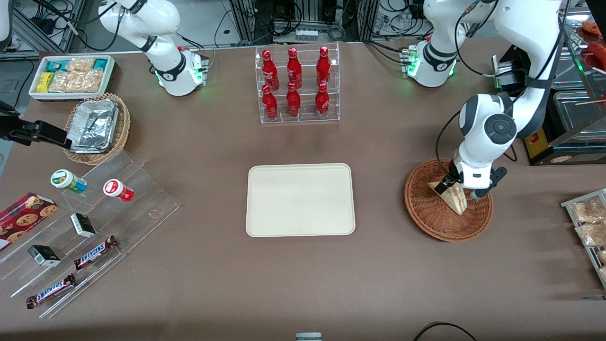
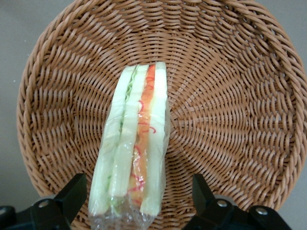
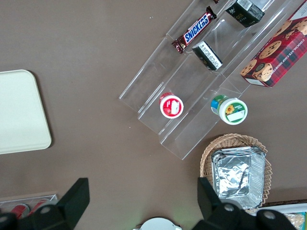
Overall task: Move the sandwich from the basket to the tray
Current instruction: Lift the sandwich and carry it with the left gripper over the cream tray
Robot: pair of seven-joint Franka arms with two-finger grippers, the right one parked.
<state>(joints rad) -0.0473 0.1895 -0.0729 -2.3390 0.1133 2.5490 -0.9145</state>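
Above woven wicker basket (image 2: pixel 240 96), open gripper (image 2: pixel 139 201) seemingly hovers over wedge sandwich (image 2: pixel 136 143).

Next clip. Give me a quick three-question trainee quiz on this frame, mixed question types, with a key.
1. True or false: the sandwich already lies on the tray.
2. Where is the gripper? A) above the tray B) above the basket, jaws open over the sandwich C) by the bottle rack
3. Fill in: the sandwich stands on edge with its ____ layers facing the wrist camera.

Key: 1 false, it is in the basket; 2 B; 3 filling.
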